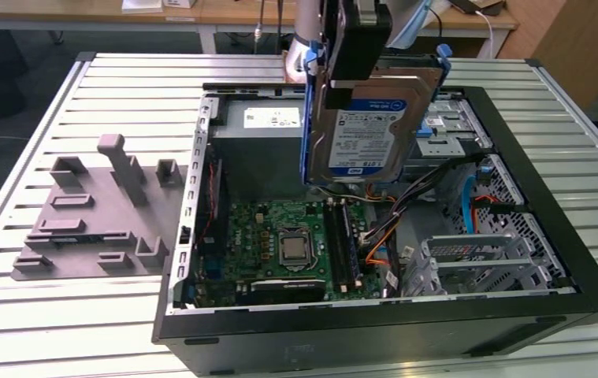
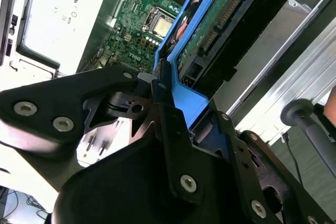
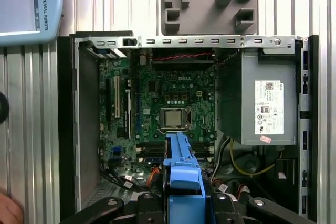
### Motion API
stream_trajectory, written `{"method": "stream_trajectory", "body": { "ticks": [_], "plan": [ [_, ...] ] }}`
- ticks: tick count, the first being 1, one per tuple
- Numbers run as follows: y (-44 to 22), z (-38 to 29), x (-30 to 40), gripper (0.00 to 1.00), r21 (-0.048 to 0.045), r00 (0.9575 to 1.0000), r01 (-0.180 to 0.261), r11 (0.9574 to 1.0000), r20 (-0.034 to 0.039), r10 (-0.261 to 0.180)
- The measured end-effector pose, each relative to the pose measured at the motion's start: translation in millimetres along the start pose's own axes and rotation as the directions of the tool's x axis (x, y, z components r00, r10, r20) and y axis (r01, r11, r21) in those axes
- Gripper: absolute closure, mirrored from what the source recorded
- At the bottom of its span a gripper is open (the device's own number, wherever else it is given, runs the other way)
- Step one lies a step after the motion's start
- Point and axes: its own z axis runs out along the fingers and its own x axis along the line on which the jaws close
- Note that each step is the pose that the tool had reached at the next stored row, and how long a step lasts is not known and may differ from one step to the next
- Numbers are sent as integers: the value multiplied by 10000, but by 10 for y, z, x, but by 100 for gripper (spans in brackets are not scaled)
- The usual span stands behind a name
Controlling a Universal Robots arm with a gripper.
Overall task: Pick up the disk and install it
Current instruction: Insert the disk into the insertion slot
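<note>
Your slatted metal surface (image 1: 57,331) carries an open computer case (image 1: 383,335). Above it, your fingers (image 2: 170,124) clamp the disk (image 1: 367,130) by its blue frame (image 3: 184,177), holding it upright.

- You see the disk (image 1: 391,90) with a shiny silver metal face, a paper label (image 1: 365,140) and a smooth blue plastic frame (image 3: 182,169).
- Your claw (image 2: 178,95) looks like matt black metal.
- The surface (image 1: 120,79) is ribbed, dull silver metal.
- The grey block (image 1: 78,228) looks like matt plastic.
</note>
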Motion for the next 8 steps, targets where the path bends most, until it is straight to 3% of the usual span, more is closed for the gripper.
{"method": "stream_trajectory", "body": {
  "ticks": [8],
  "plan": [
    [-25,0,59,64,0,10000,0,10000,0,0]
  ]
}}
